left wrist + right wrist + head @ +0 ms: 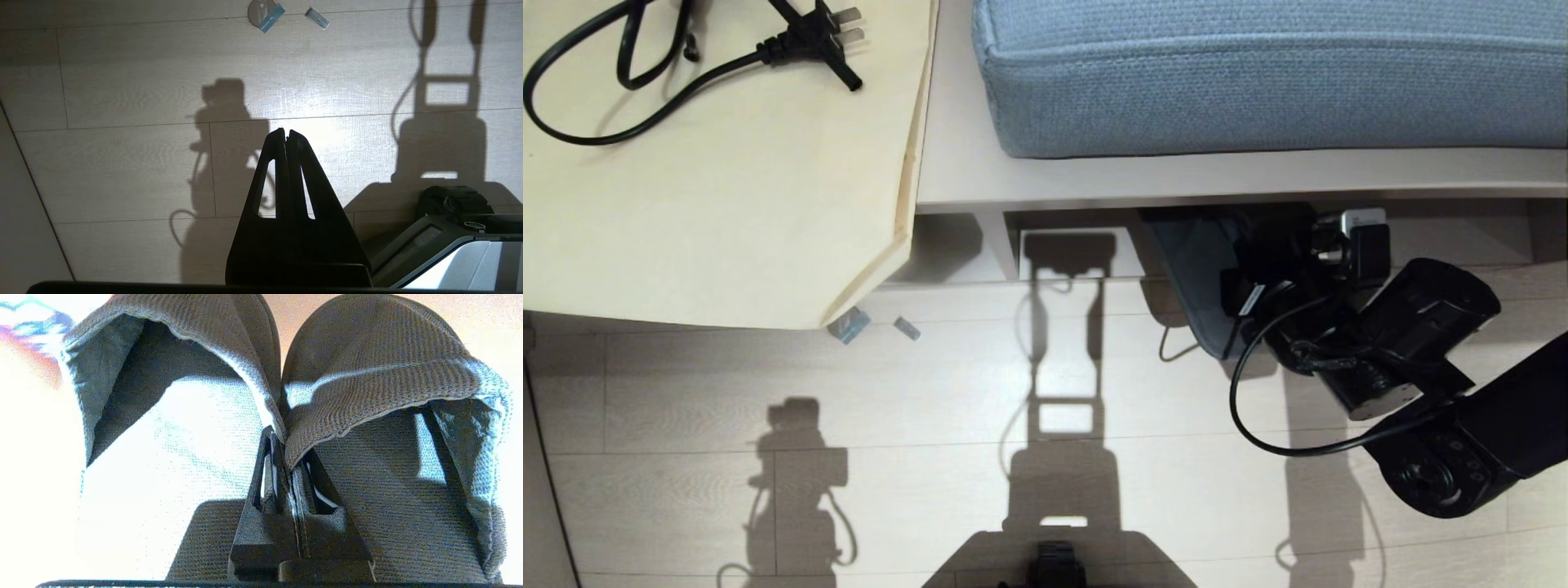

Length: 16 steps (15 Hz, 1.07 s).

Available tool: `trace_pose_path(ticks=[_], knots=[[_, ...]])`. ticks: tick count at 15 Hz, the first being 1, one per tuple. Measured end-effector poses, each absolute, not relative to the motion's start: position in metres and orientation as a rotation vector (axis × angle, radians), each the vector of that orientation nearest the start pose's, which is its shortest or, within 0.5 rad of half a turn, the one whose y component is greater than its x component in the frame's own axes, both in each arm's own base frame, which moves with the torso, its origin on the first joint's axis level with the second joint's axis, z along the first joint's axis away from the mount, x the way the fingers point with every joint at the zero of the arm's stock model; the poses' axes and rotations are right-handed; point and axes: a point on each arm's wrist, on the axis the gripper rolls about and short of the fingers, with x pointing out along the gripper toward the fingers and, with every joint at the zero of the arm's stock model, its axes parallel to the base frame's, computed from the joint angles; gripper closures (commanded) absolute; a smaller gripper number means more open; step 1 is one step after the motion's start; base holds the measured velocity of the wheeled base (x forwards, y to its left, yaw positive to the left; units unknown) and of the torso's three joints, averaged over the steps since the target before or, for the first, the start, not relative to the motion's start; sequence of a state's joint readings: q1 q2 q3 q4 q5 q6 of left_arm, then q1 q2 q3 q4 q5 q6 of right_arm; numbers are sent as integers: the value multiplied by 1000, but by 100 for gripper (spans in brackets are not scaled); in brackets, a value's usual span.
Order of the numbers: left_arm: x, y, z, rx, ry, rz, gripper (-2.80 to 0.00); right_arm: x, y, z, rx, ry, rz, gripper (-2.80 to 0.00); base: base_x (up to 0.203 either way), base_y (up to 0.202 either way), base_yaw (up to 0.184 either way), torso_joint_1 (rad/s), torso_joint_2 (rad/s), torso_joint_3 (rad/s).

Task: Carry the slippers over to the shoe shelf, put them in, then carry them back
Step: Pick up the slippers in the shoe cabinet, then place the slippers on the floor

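The slippers are dark blue-grey fabric and hang side by side, openings toward the camera. My right gripper is shut on their two inner edges, pinched together. In the head view the slippers show as a dark sole at the mouth of the shoe shelf, the low cubbies under the bench. My right arm reaches in from the right and hides the fingers there. My left gripper is shut on nothing and hangs over the floor, outside the head view.
A blue cushion lies on the bench above the shelf. A pale desk with a black power cable overhangs the left. Two small scraps lie on the wood floor. My base is at the front edge.
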State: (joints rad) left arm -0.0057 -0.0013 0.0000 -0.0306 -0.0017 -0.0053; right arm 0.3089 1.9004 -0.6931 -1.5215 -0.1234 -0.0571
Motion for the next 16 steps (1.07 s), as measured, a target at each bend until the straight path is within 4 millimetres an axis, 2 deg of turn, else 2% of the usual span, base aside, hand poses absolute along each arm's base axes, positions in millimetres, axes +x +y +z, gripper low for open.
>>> trace_pose_path(ticks=[5, 9, 16], knots=[[-23, 0, 79, -5, -31, -8, 0, 273, 98, 169, -9, -238, 245, 0, 0, 0, 0, 0, 0, 0], [-23, 0, 78, -4, -30, -8, 0, 223, 90, 172, -14, -200, 287, 0, 0, 0, 0, 0, 0, 0], [-23, 0, 79, -4, -31, -8, 0, 135, 58, 205, 4, -239, 308, 0, 0, 0, 0, 0, 0, 0]])
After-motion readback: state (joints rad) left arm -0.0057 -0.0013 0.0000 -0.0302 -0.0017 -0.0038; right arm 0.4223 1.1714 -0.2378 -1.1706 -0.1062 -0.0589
